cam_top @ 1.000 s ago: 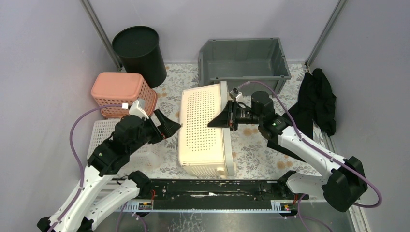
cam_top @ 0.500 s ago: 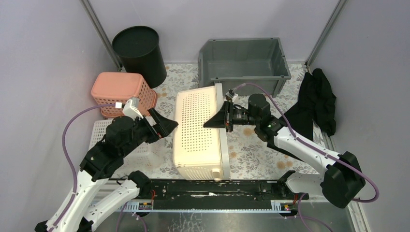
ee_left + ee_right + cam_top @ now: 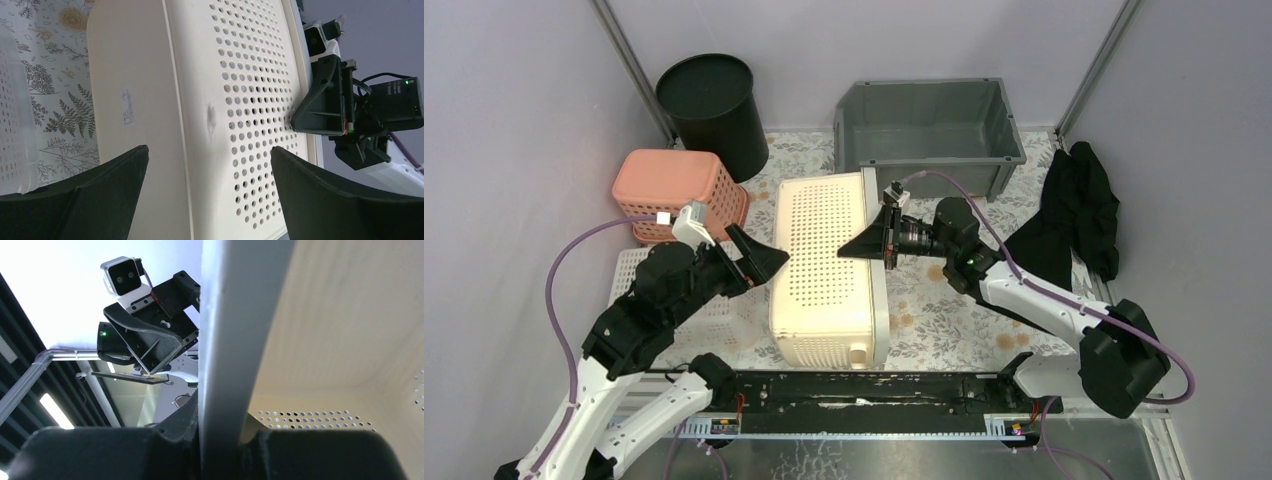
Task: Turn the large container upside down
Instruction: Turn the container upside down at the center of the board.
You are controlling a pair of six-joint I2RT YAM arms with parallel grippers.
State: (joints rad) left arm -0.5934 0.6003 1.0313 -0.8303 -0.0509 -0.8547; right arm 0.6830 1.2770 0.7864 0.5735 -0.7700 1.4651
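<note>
top external; right gripper [image 3: 885,243] grips cream basket [image 3: 824,268] rim

Plain lilac walls [image 3: 504,120] all round, metal posts [image 3: 631,68] in back corners, floral-print table [image 3: 944,315], strip light [image 3: 56,412] up on ceiling.

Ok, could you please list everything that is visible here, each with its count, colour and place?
large perforated basket: 1, cream, centre, tipped on its side
small basket: 1, pink, left, towards the back
flat perforated basket: 1, white, left, partly under the left arm
bucket: 1, black, back left corner
bin: 1, grey, back centre
cloth: 1, black, right edge
table cover: 1, floral, under everything
left gripper: 1, black, open, at the large perforated basket's left face
right gripper: 1, black, shut on its rim
</note>
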